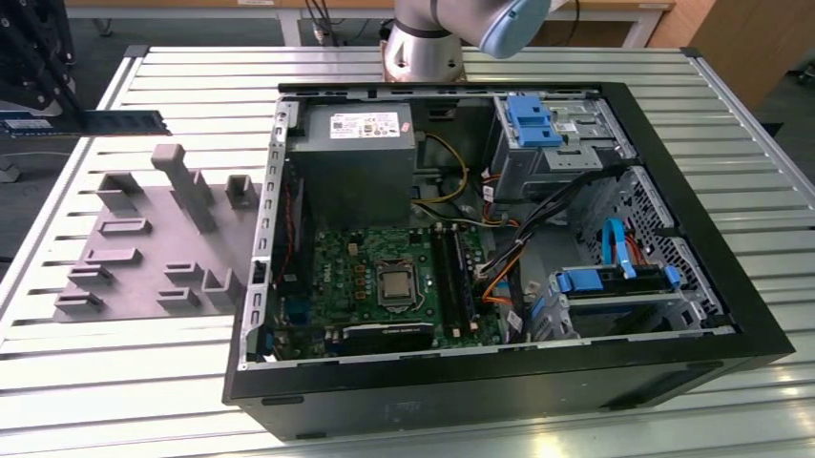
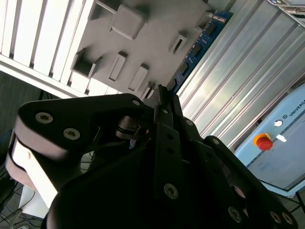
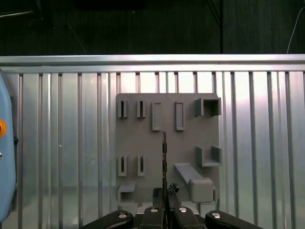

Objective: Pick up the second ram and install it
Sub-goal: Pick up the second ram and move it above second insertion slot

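Note:
The second ram (image 1: 109, 122) is a long dark-blue stick with black chips, hanging level in the air above the far end of the grey holder block (image 1: 140, 243), at the exterior view's left. My gripper (image 1: 18, 111) is shut on it near its middle. In the second wrist view the ram (image 2: 198, 47) sticks out from between my black fingers (image 2: 164, 112). The first wrist view shows the ram (image 3: 164, 152) edge-on above the holder block (image 3: 167, 138), with my gripper (image 3: 165, 209) closed around it. The long black slots (image 1: 453, 272) lie on the motherboard (image 1: 382, 281).
The open computer case (image 1: 713, 353) lies on the slatted metal table (image 1: 140, 382), to the exterior view's right of the holder block. Inside are a grey power supply (image 1: 357, 157), blue drive brackets (image 1: 529, 119) and loose cables (image 1: 510, 272). The arm's base (image 1: 427, 43) stands behind the case.

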Available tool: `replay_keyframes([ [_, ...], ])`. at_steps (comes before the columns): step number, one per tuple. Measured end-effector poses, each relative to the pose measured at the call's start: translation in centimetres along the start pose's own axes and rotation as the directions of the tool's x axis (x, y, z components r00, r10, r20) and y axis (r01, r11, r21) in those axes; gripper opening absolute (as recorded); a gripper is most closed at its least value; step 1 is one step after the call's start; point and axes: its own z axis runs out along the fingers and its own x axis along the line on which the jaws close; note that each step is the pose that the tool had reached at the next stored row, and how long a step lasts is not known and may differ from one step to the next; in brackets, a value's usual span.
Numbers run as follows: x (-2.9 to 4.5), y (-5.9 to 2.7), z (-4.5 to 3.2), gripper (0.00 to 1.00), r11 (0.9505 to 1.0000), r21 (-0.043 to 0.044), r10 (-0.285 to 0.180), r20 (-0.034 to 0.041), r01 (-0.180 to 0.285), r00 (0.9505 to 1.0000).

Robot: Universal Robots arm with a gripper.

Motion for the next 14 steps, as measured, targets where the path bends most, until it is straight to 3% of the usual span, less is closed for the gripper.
replay_keyframes([
  [14, -0.02, -0.54, -0.01, 0.14, 1.0000, 0.0000, 0.000, 0.0000, 0.000, 1.0000],
])
